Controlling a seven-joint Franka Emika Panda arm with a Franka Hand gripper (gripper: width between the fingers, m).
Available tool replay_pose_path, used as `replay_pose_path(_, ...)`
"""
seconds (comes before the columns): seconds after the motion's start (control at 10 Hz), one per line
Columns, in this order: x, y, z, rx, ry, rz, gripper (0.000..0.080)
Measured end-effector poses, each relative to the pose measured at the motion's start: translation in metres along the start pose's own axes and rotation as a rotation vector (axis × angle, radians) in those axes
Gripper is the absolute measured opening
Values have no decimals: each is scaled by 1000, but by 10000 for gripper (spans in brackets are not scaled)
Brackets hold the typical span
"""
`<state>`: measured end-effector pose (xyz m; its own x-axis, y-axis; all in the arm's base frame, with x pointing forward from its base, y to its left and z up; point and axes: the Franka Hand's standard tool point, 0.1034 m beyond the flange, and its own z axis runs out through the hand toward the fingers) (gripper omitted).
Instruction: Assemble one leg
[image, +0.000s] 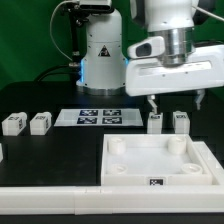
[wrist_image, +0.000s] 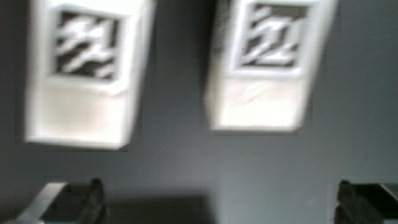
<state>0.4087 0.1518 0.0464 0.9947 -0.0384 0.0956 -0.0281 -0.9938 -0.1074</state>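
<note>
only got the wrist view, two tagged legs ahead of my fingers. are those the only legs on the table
observer: no, two more legs stand at the exterior view's left, past the marker board.
operator: where's the tabletop
observer: the tabletop lies in front of your two legs, nearer the exterior camera, with no leg set in it.
operator: how high am i
observer: the gripper hangs open above that pair, not yet down around either leg.
</note>
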Motion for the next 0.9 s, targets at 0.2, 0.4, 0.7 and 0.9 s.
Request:
replay_pose_path(0.2, -5, -11, 3, 3, -6, -29, 649)
replay_pose_path(0.4, -5, -10, 4, -1, -28, -34, 649)
replay_pose_path(0.7, -11, -7, 4, -21, -288, -31, 649)
replay_pose_path(0.9, -14, -12, 3, -27, -478, -22, 649)
